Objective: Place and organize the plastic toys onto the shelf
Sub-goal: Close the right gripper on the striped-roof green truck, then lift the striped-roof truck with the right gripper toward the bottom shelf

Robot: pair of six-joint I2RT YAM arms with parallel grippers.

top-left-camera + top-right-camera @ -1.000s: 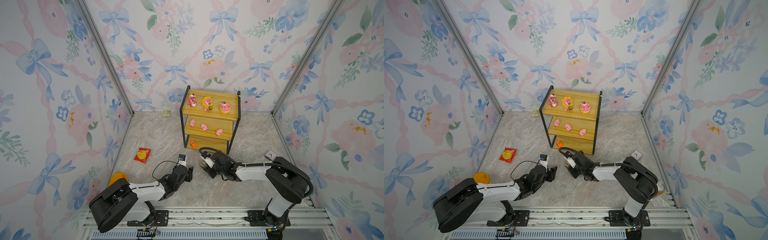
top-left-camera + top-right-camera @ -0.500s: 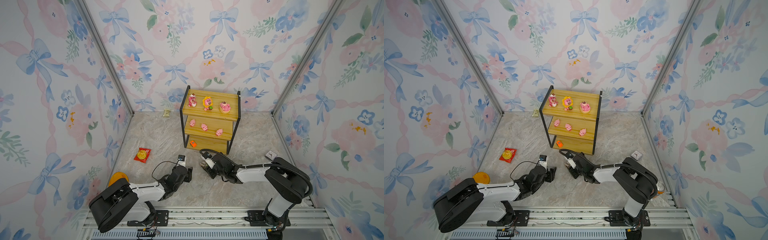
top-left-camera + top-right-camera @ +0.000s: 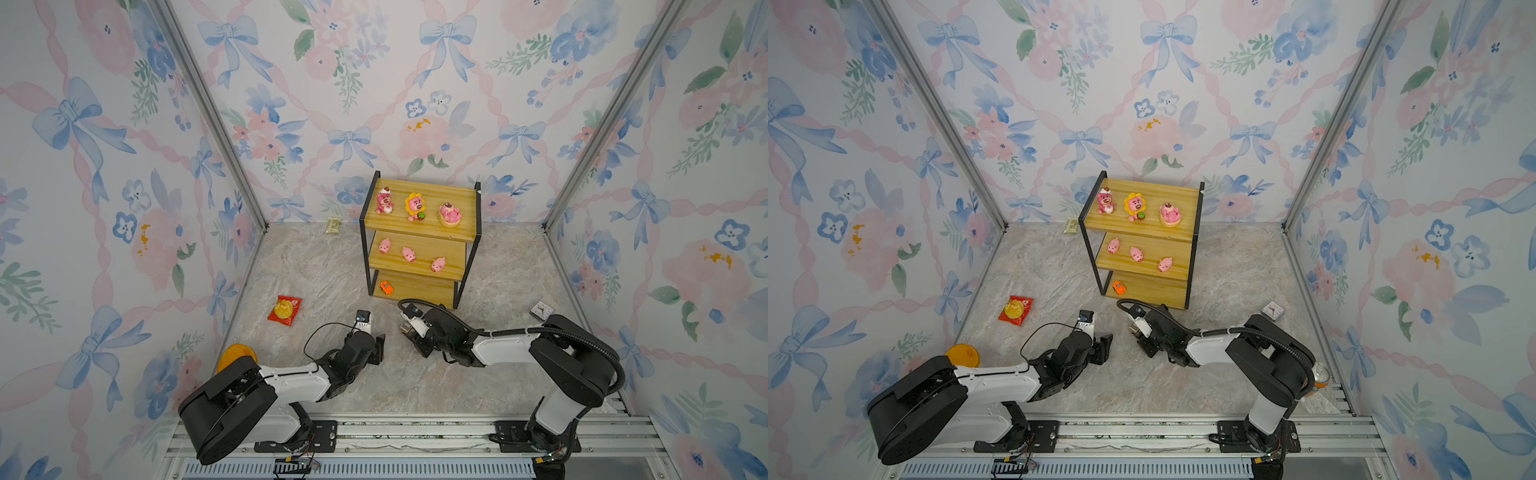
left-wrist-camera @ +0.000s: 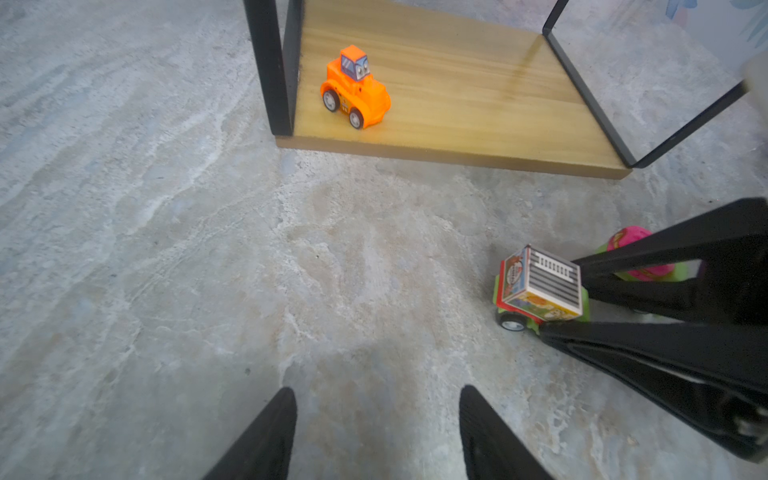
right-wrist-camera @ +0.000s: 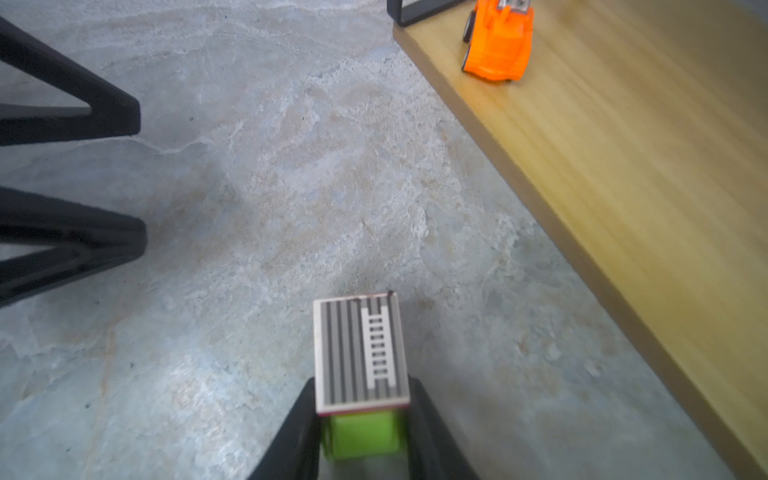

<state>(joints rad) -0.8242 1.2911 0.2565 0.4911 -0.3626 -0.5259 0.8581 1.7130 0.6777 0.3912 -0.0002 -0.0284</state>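
Right gripper (image 5: pixel 362 384): clamped on small green plastic car with grey striped roof (image 5: pixel 359 349).
Left gripper (image 4: pixel 377 390): jaws apart, left of the car.

On the shelf (image 3: pixel 424 230) you see yellow wood-grain boards in a black frame. The orange car (image 4: pixel 355 89) has a blue-grey windscreen. The grey-green car (image 5: pixel 360 353) wears a lime body and a grey-striped roof with a white ladder. The bears (image 3: pixel 415 205) and pigs (image 3: pixel 409 253) are pink. The bench (image 3: pixel 332 266) is mottled grey, and the left tool (image 4: pixel 377 392) is black.
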